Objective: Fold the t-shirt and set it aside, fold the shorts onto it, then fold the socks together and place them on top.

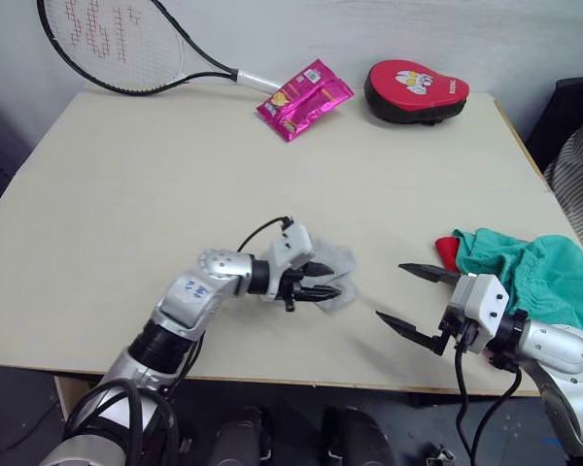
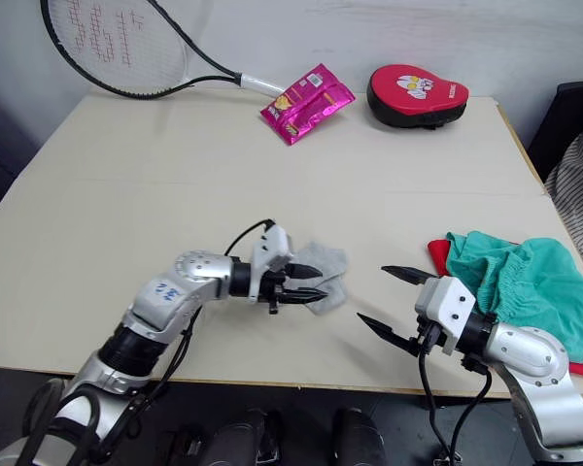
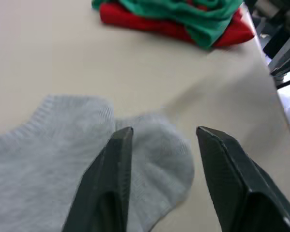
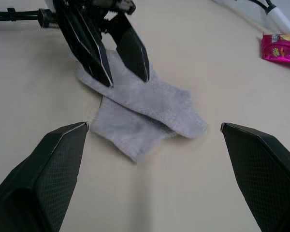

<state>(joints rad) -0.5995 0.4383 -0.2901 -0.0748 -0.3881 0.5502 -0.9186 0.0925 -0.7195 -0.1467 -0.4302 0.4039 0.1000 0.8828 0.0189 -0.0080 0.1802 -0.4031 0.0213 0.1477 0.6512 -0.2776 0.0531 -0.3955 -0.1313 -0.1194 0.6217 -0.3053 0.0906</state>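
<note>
Left gripper (image 1: pixel 323 281) parted over the socks (image 2: pixel 323 275), right gripper (image 2: pixel 389 306) wide open beside them — pinch only the top sock and the pair splits.

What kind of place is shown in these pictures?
Probably an indoor test room: a plain beige table against a white wall, with a tennis racket, a red padded mitt and a pink snack packet.

A robot test room rather than a home: a plain beige desk (image 1: pixel 175 184) stands against a bare white wall (image 1: pixel 447 29), strewn with unrelated props: a black-and-white tennis racket (image 1: pixel 126 44), a pink foil snack packet (image 1: pixel 304 98) and a red padded mitt with a black rim (image 1: pixel 415 90).
</note>
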